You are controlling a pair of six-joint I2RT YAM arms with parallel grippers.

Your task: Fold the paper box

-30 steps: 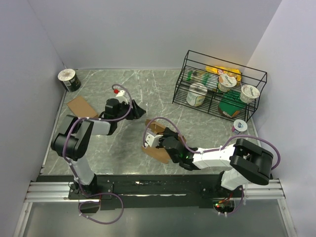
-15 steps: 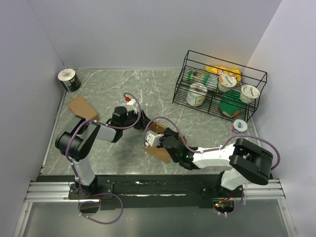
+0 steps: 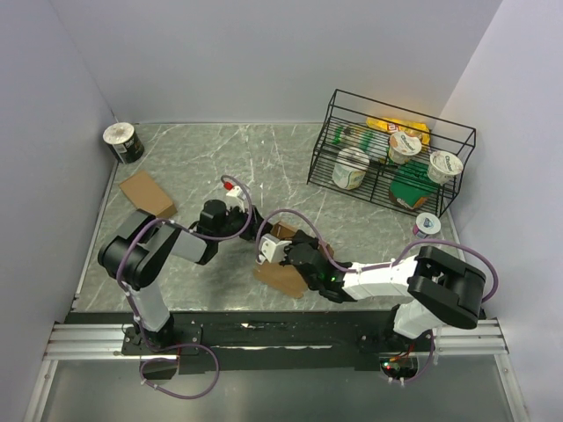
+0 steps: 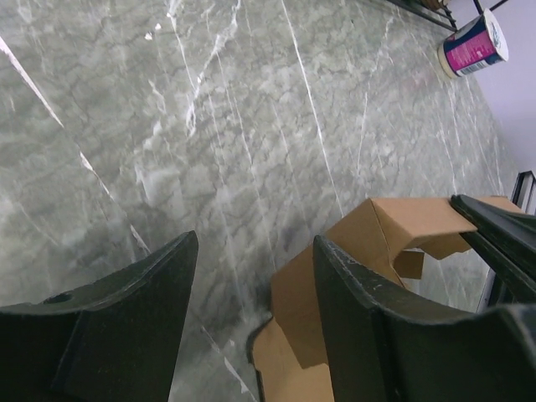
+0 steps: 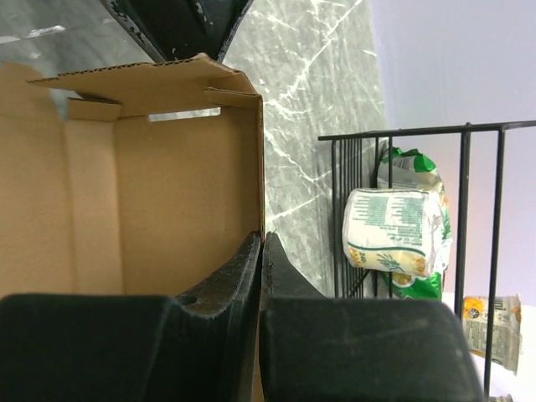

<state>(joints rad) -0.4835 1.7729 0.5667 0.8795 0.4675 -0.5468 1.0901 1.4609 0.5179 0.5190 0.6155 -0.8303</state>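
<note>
Right gripper (image 5: 261, 244) jaws pinch a thin wall of the paper box (image 5: 151, 184). The box is plain brown corrugated card, partly raised, at 6 o'clock on the veined grey marble table (image 3: 264, 158). Left gripper (image 4: 251, 260) jaws stand spread just beside its flap. At 2 o'clock is a black wire rack (image 3: 405, 112), and the green print on the white tub (image 5: 394, 230) inside is unreadable.

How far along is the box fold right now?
Done: several walls of the paper box are raised, its corner creased. In hand: the right tool pinches one wall's edge; the left tool is open beside the box, gripping nothing. Left: other flaps lie flat and the box is not closed.
</note>
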